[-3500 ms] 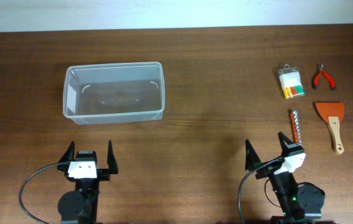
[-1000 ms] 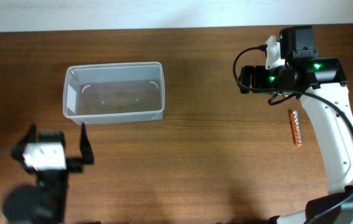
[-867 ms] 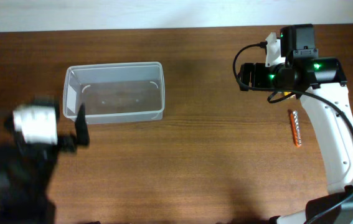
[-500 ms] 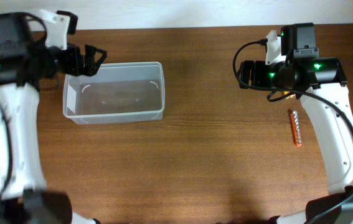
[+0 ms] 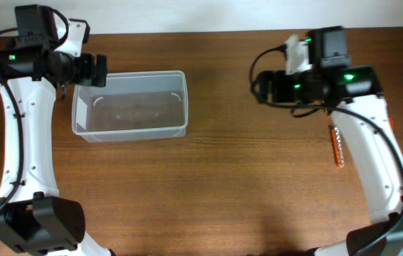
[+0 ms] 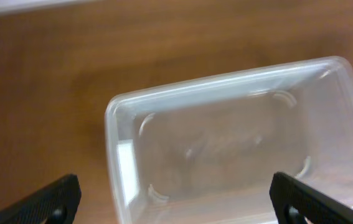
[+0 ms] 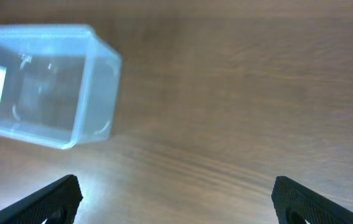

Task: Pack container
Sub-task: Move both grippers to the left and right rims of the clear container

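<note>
Even, soft overhead light; the table [image 5: 222, 178] shows only faint shadows. Both wrist views are blurred, with pale glare on the container [image 6: 226, 149].

the left tool [image 5: 98, 70] has been carried from the near edge of the worktop [image 5: 222, 178] to the far left, and is now held just beside the far left corner of the container [image 5: 137, 73]. the right tool [image 5: 261, 87] has been carried from the near edge to the far right, shifting slightly leftward.

Clear container [image 5: 130, 107] on table [image 5: 222, 185], left gripper [image 5: 100, 70] at its corner
</note>
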### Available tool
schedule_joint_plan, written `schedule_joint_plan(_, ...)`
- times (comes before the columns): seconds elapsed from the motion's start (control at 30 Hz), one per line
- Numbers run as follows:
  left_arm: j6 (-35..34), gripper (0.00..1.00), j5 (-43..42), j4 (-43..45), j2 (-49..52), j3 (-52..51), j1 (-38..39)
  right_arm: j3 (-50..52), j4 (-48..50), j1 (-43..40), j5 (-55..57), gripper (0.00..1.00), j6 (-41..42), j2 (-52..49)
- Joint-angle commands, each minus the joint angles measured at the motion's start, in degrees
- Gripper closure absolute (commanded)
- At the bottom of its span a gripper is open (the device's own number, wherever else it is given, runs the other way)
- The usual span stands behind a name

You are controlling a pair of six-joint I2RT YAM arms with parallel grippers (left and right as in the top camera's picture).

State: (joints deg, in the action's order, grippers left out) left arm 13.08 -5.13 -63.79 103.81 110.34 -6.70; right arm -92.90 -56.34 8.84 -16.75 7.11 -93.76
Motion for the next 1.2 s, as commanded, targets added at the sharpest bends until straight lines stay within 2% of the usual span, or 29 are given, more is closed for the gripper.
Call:
schedule_joint_plan(0.0,-0.2,0.01,5.9,-2.2,-0.6,0.3,-0.2,-1.2,-0.2,5.0,3.5,0.01,1.4,-2.7)
schedule_joint_plan(0.2,-0.2,0.01,5.9,-2.9,-0.2,0.3,-0.2,-1.2,3.5,8.9,4.3,0.01,-0.4,-4.8)
schedule_joint_plan(0.27,-0.2,0.01,5.0,-2.9,-0.2,0.3,-0.2,-1.2,4.3,9.8,7.6,0.01,-1.0,-6.1)
schedule_joint_plan(0.43,-0.2,0.01,4.3,-2.9,0.0,0.3,-0.2,-1.4,2.4,11.8,9.9,0.01,2.7,-11.0)
schedule_joint_plan(0.67,-0.1,0.01,4.3,-2.8,0.7,0.3,-0.2,-3.8,0.0,14.5,9.9,0.02,2.9,-13.6)
schedule_joint_plan(1.0,-0.1,0.01,4.8,-7.2,9.2,0.2,-1.2,-7.6,2.7,19.6,10.0,0.01,2.1,-13.7)
schedule_joint_plan(1.17,-0.2,0.01,5.6,-7.4,10.5,0.2,-1.2,-7.6,2.6,22.4,14.0,0.02,2.0,-15.4)
